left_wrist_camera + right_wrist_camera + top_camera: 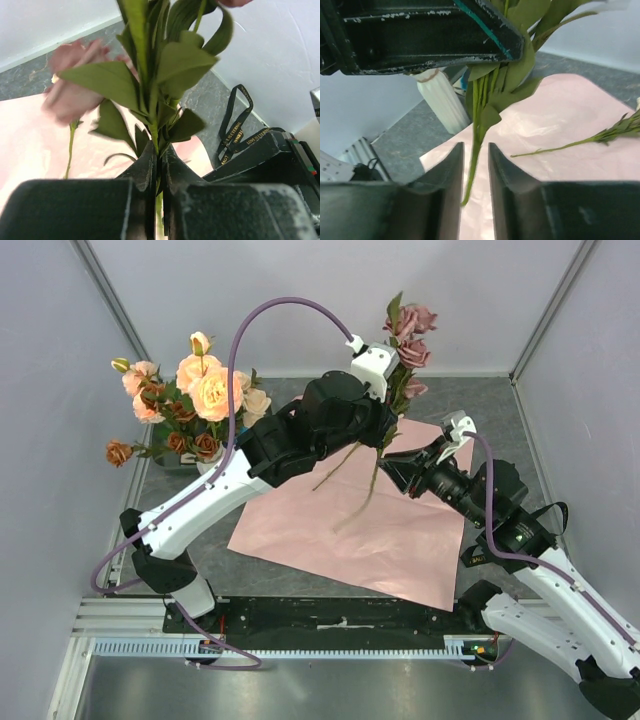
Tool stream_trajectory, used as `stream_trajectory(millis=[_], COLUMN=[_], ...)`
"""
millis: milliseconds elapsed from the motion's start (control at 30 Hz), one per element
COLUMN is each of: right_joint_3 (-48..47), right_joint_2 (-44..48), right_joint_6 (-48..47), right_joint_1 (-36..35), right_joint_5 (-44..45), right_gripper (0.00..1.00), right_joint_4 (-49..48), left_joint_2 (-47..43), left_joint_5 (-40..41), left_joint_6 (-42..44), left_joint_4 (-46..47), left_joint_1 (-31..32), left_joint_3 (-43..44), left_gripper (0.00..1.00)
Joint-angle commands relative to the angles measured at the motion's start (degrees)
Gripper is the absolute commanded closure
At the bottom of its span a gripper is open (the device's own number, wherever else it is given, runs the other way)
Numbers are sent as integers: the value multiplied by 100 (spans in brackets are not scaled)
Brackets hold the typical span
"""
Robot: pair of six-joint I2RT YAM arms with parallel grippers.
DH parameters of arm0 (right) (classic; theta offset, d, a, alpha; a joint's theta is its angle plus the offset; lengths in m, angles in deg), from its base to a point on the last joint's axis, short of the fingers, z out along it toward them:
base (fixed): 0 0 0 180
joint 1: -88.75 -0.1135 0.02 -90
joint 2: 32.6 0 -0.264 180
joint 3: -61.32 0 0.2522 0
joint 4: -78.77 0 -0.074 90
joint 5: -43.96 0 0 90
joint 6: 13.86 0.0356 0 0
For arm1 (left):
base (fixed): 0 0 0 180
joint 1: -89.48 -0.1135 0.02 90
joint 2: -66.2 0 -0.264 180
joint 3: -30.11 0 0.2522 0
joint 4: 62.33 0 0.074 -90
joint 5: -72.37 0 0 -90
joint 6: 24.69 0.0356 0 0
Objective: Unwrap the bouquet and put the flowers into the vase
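Flowers (pixel 410 335), a mauve bunch, are held upright in the air above the pink paper (pixel 340 540), well apart from the vase (pixel 442 102), which stands at the left of the surface (pixel 480 405) with peach roses (pixel 205 385) already in it. The left jaws are closed on the stems among the leaves. The right jaws stand slightly parted lower down, with a stem running between them and a gap on either side, so nothing is gripped there. The step in hand is judged to be the carrying of this bunch to the vase. It is advised that the right jaws be drawn clear of the stems before any travel, that the bunch be kept upright, and that the stem ends be raised above the rim and lowered straight, since the vase looks narrow and is partly filled. Snagging on the roses already placed is a risk. The vase mouth is hidden in the top view by blooms and the left arm (pixel 230 480); only part of its ribbed wall shows in the right wrist view. The number of stems in the grip cannot be told. A blurred pink shape in the left wrist view is a rose bloom of the held bunch. A black ribbon (pixel 235 125) lies on the surface.
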Motion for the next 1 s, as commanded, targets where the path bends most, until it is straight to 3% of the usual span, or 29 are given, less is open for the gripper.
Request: stream_trajectory(millis=[0,133,233,500,700,833,933,967], right_joint_3=[-309,-239,-317,-818,-643,-502,-397,-371], right_joint_2=[79,237,465,1108,994,845,800,800], right_joint_6=[-270,-174,-68,-235,-139,81,205,222], right_joint_1=[-27,-27,-27,-27,-27,-18,-27,-27], right_joint_5=[-75,372,830,1498,1877,1754,1745,1763], right_gripper=[57,17,2,2,2,2,2,2], right_joint_4=[-78,-95,63,370,423,441,441,432], left_joint_2=[-186,-440,-853,-2829,-4421,-5054,-5467,-5607], left_joint_5=[-348,-603,-875,-929,545,785,1083,1188], left_joint_6=[554,1011,1266,1240,1652,2722,3302,3445], left_joint_4=[506,734,805,595,576,962,1760,2476], left_joint_1=[-6,20,29,38,47,47,38,29], left_joint_3=[260,322,296,-424,-1329,-2058,-2857,-3408], left_gripper=[98,98,98,98,98,98,98,98])
